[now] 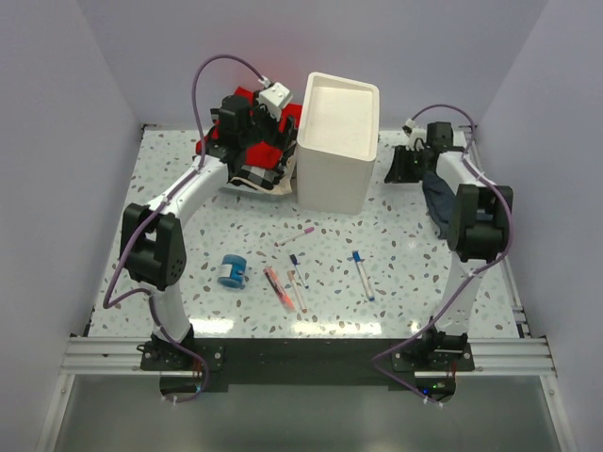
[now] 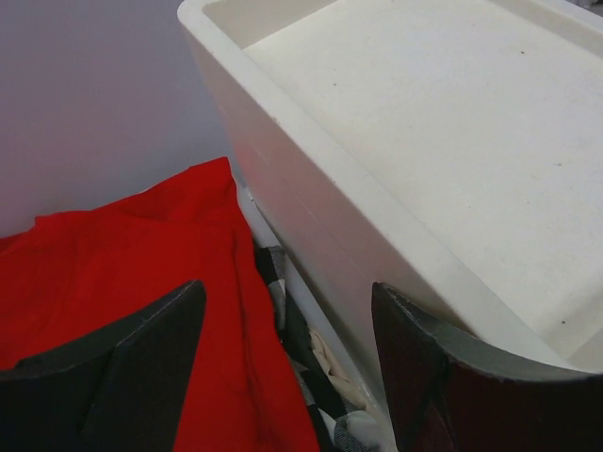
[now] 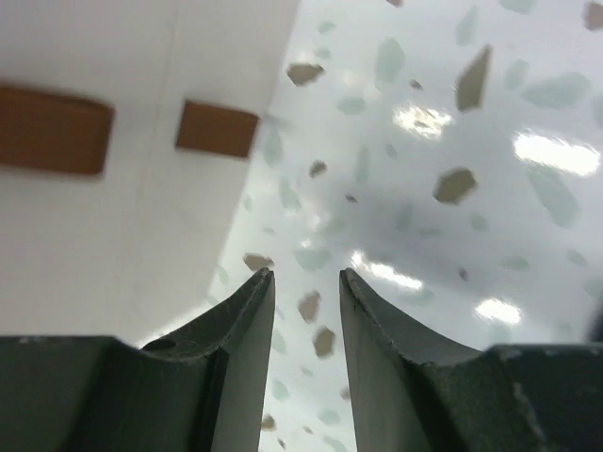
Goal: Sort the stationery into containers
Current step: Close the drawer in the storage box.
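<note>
1. Your left claw [image 2: 283, 292] was released: its jaws stood wide apart with nothing between them, over the red cloth [image 2: 122, 273] and just beside the drawer unit [image 1: 337, 141] at the table's [image 1: 415, 273] far edge.
2. Your right claw [image 3: 305, 278] was also released, its jaws parted only narrowly and empty, low over bare table beside the unit's right side.
3. The stationery lay loose in the middle of the table, toward the near edge.
4. The blue-capped pen [image 1: 362, 274] ran roughly far to near, cap toward the far edge.
5. The pink-capped pen [image 1: 296, 234] lay diagonally, cap toward the far right corner.
6. The orange-red marker [image 1: 276, 287] slanted from far left to near right, with a second thin pen [image 1: 297, 282] just beside it.
7. The blue mug sat to their left.
8. Only the right wrist view showed two brown handles [image 3: 217, 129] on the unit; only the left wrist view showed its recessed top up close; only the top view showed the stationery.
</note>
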`<action>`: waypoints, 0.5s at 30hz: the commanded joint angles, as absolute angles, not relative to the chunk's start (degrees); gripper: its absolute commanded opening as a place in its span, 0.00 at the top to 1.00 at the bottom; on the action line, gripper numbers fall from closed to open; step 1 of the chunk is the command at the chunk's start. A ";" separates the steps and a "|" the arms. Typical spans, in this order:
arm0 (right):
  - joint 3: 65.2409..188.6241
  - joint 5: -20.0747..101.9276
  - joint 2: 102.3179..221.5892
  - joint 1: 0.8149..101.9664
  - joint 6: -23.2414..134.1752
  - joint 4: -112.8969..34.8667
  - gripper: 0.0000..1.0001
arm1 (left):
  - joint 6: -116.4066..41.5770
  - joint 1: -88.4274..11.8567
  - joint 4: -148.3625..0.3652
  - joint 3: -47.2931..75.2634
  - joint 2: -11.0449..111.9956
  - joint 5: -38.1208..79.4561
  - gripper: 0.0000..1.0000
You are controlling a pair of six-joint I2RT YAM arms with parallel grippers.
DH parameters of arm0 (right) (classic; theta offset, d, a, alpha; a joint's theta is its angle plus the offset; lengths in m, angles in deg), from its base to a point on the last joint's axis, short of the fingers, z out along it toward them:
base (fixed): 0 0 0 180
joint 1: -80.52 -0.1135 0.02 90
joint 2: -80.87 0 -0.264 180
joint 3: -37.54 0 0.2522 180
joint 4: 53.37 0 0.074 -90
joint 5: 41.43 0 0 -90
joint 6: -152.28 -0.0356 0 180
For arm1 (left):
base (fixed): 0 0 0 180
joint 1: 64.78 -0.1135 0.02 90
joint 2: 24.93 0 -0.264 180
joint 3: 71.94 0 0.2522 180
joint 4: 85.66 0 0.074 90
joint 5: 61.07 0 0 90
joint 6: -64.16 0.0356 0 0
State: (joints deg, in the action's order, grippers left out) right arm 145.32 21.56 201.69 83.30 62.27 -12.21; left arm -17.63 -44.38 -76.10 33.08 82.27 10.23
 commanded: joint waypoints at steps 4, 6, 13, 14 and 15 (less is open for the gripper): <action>129.71 10.87 186.44 84.39 80.46 -31.68 0.56 | -15.82 -46.15 -73.13 34.54 79.13 11.00 0.23; 127.69 8.94 185.20 83.95 82.75 -37.37 0.51 | -15.64 -46.76 -73.04 34.80 79.13 11.26 0.23; 131.97 4.19 190.10 82.98 86.80 -40.85 0.54 | -15.29 -47.21 -72.34 34.98 79.13 11.53 0.23; 132.68 3.57 190.82 83.07 86.89 -40.84 0.55 | -15.29 -47.21 -72.25 35.07 79.04 11.44 0.23; 133.12 3.05 191.17 83.07 86.98 -42.23 0.55 | -15.20 -47.21 -72.16 35.07 79.13 11.44 0.23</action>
State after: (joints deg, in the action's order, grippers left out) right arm 128.66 8.06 188.44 82.69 83.19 -36.36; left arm -16.56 -47.07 -71.84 33.08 82.16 11.39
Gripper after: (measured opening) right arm 0.459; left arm 0.768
